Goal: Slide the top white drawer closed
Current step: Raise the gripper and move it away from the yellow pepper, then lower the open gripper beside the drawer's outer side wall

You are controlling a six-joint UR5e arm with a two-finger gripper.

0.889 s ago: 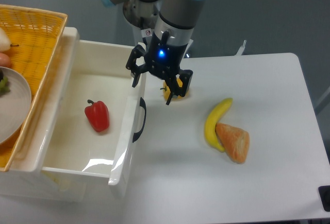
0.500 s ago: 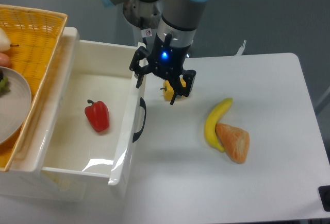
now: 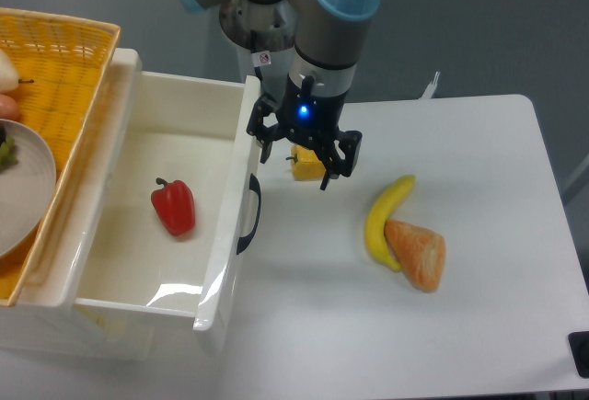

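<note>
Hanging over the table just right of the drawer front, the tool points down with its two dark fingers spread apart and nothing between them. Blue light glows on the wrist above the fingers. One finger is near the upper end of the front panel; whether it touches the panel cannot be told from this view. The other finger is out over the tabletop.

Top white drawer: pulled well out from the cabinet at left, glossy white, deep tray open to view. Flat front panel faces right; curved black handle sits on it about mid-length. A red bell pepper lies inside on the drawer floor, left of the handle.

Small yellow block-shaped item rests on the table directly beneath the tool, partly hidden by the fingers; identity unclear.

Further right on the table: a banana, curved, with a piece of bread or pastry touching its lower end.

Upper left: yellow wicker basket on top of the cabinet, holding a grey plate and some fruit at the frame edge.
</note>
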